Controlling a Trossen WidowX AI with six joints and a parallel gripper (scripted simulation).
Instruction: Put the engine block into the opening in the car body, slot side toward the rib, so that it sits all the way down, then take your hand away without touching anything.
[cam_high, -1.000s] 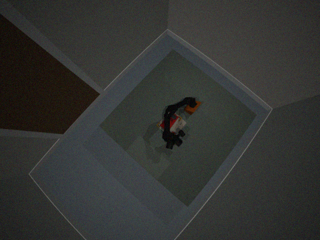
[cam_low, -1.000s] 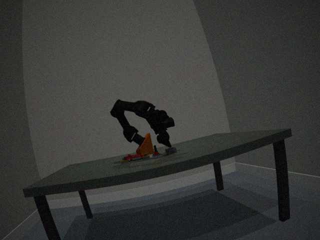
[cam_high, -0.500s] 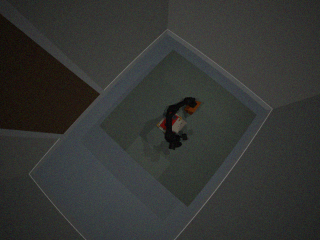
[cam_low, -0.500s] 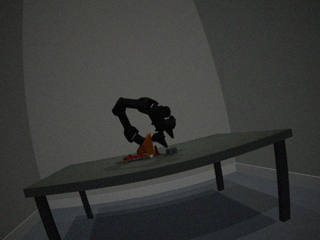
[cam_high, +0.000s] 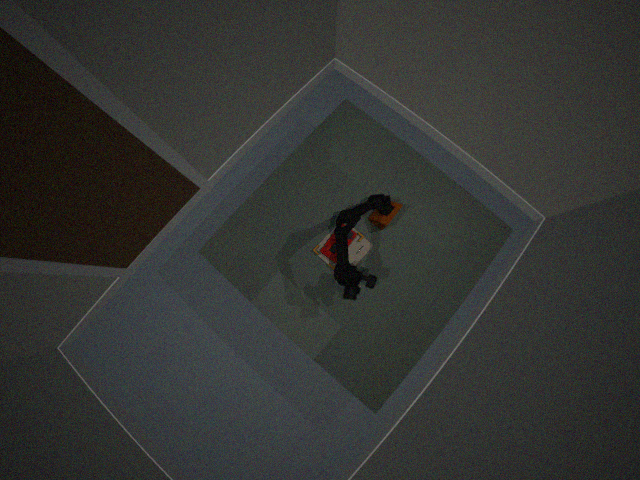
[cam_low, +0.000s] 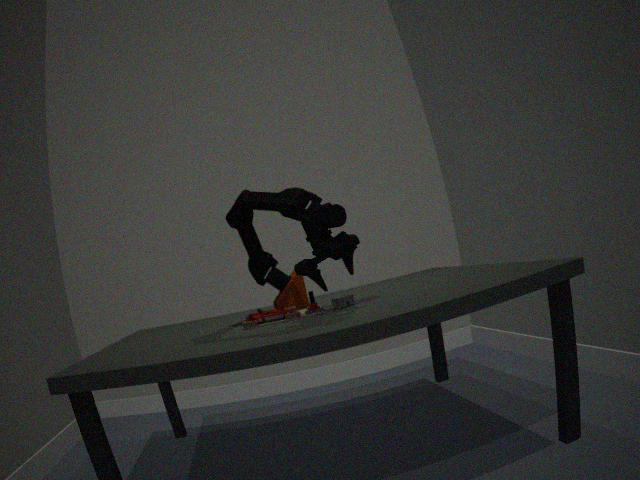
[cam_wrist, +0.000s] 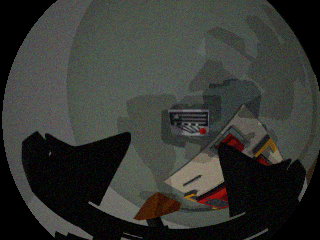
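No legible text, label, brand, number or sign in any view. The engine block (cam_wrist: 188, 122), lying ahead of the gripper (cam_wrist: 175, 160), shows pale stripes and a red patch — no characters. The car body (cam_wrist: 227, 167) shows coloured markings only — unreadable.

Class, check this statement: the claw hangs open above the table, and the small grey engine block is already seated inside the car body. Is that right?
Not quite. The claw does hang open above the table, holding nothing, but the engine block is not in the car body. The wrist view shows it lying on the table beside the body, apart from it.
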